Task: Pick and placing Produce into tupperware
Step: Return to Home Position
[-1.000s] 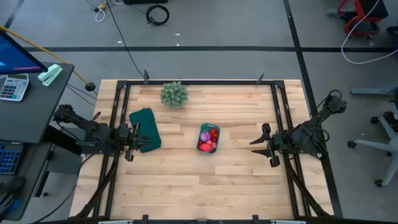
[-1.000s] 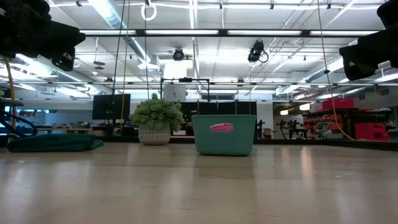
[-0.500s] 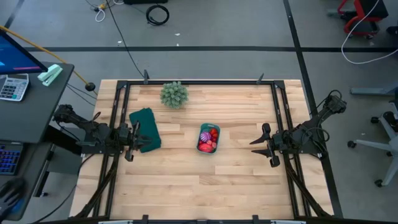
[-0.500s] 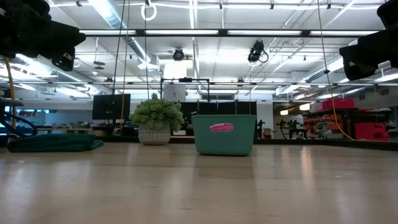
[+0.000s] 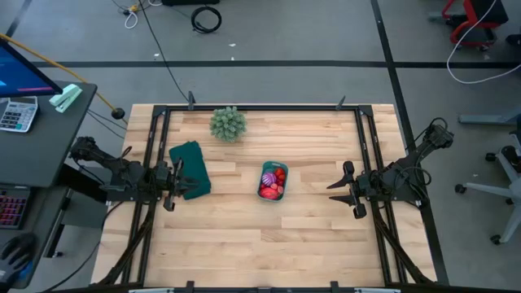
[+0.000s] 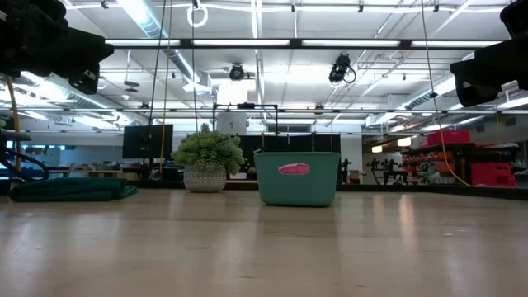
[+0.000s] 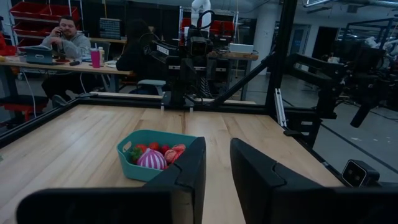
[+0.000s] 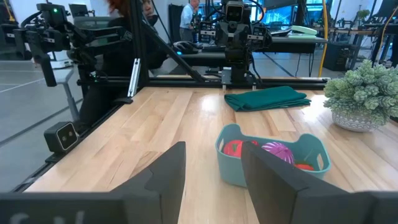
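Note:
The teal tupperware tub (image 5: pixel 273 181) stands on its base near the table's middle, also in the low view (image 6: pixel 298 177). Red and pink toy produce and a purple spiky ball (image 7: pixel 151 158) lie inside it (image 8: pixel 275 150). My left gripper (image 5: pixel 176 183) hovers open at the table's left side, above the green cloth. My right gripper (image 5: pixel 349 189) hovers open at the right side. Both point toward the tub (image 7: pixel 153 154) and stand well apart from it. In each wrist view the two fingers show with a gap (image 7: pixel 216 165) (image 8: pixel 212 163).
A dark green folded cloth (image 5: pixel 190 169) lies at the left, under my left gripper. A spiky pale-green plant ball in a pot (image 5: pixel 228 123) stands near the far edge. Bare wood lies all around the tub. People sit beyond the table (image 7: pixel 65 37).

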Motion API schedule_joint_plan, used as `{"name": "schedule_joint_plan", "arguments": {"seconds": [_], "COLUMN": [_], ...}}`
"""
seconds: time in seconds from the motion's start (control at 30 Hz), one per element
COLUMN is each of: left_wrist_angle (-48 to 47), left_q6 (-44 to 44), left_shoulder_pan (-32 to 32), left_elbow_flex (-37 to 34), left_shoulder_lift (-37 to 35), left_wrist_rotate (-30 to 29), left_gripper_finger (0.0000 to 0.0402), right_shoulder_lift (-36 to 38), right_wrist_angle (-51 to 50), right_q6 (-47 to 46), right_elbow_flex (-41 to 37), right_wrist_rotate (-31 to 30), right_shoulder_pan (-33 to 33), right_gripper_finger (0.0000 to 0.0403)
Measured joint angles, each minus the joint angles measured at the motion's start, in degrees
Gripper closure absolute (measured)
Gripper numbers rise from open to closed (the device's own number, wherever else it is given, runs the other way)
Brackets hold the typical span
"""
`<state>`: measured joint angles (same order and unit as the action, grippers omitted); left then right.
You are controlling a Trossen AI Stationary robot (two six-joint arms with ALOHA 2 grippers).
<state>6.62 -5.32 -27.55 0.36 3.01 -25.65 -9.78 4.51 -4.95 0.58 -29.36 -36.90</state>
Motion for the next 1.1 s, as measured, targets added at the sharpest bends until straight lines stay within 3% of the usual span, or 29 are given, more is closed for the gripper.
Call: {"name": "schedule_joint_plan", "arguments": {"seconds": [1.1], "left_wrist_angle": [0.02], "left_q6": [0.02], "left_shoulder_pan": [-0.02], "left_elbow_flex": [0.0], "left_shoulder_lift": [0.0], "left_wrist_rotate": [0.0], "left_gripper_finger": [0.0323], "right_shoulder_lift": [0.01], "right_wrist_angle": [-0.02], "right_q6": [0.01], "right_elbow_flex": [0.0], "right_wrist_rotate": [0.02], "right_shoulder_pan": [0.01], "right_gripper_finger": [0.0238]}}
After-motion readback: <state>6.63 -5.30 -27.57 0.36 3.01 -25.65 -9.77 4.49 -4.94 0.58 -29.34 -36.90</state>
